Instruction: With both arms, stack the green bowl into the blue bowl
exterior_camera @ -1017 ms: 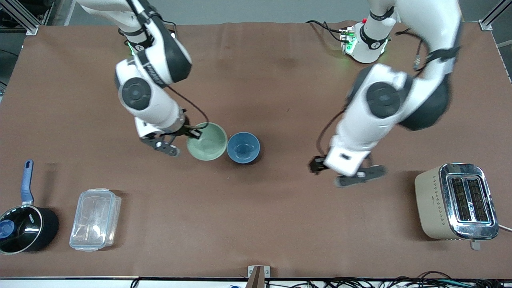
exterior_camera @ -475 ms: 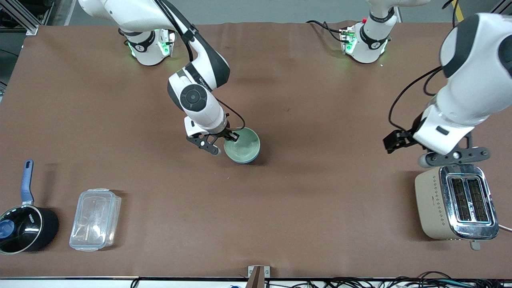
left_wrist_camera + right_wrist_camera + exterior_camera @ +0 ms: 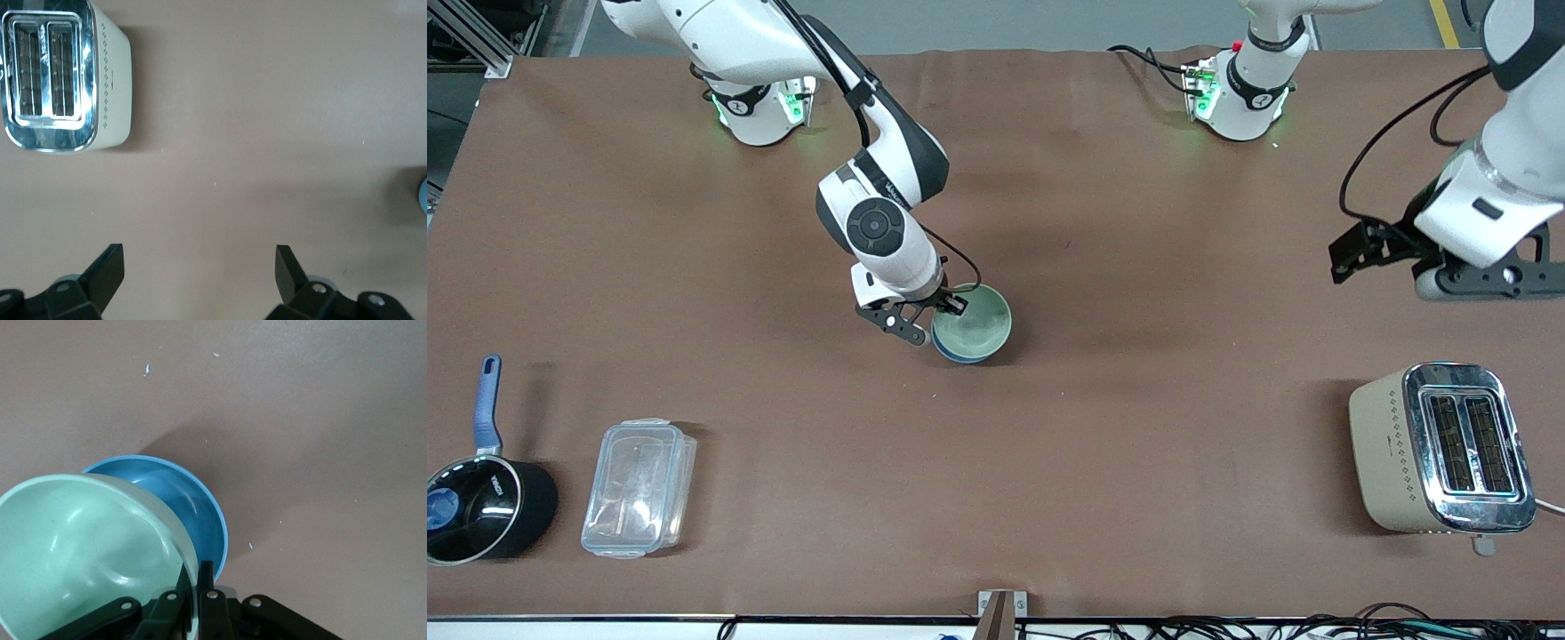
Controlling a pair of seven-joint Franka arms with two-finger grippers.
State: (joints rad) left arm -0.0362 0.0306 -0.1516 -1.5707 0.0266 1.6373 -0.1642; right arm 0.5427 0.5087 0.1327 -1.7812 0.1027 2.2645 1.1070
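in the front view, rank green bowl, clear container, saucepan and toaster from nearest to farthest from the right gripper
1. green bowl: held by the right gripper, over the blue bowl.
2. clear container: toward the right arm's end.
3. saucepan: past the container.
4. toaster: toward the left arm's end.

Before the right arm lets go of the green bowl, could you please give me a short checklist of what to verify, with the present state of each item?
1. Right gripper fingers pinch the rim of the green bowl: ok.
2. Green bowl over the blue bowl: ok; the blue one shows just under it.
3. Green bowl level and fully seated: not ok; the right wrist view shows it tilted, with the blue bowl's inside exposed.
4. Left gripper away from the bowls: ok; open, up over the table's left-arm end, clear of the toaster.
5. Table around the bowls free of other things: ok.
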